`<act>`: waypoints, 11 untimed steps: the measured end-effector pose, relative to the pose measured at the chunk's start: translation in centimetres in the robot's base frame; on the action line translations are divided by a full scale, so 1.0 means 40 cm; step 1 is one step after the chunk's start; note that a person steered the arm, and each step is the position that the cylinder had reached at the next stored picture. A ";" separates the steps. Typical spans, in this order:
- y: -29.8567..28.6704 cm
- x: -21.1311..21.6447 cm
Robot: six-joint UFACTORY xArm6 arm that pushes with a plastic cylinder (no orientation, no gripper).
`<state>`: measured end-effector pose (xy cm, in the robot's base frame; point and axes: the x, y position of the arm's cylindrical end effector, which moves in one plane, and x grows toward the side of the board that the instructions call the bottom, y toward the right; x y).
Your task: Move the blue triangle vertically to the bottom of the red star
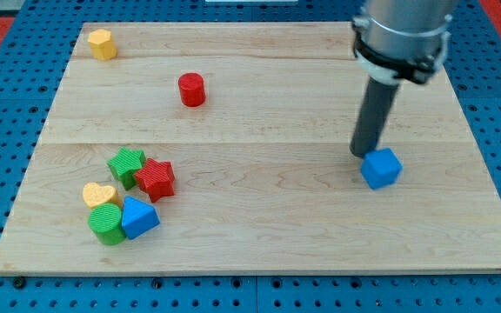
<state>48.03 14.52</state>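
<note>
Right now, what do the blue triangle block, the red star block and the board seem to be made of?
Blue triangle block and red star block: probably matte plastic, faint ridges hinting at printing. Pale board: wood, visible grain and plank seams.

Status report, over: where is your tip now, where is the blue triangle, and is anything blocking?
My tip at the view's right, touching the blue cube. Blue triangle far left, already just below the red star. Green cylinder touching the triangle.

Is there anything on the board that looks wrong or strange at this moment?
Nothing is damaged or tipped. One oddity: my tip rests beside the blue cube at the view's right, far from the blue triangle and red star.
</note>
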 end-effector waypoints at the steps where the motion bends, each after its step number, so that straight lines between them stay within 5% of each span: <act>1: -0.013 0.081; 3: -0.150 0.150; 4: -0.352 0.340; 5: -0.578 0.312; 6: -0.640 0.215; 7: -0.674 0.291; 8: -0.791 0.231; 9: -0.688 0.117; 10: -0.450 0.119; 11: -0.639 0.103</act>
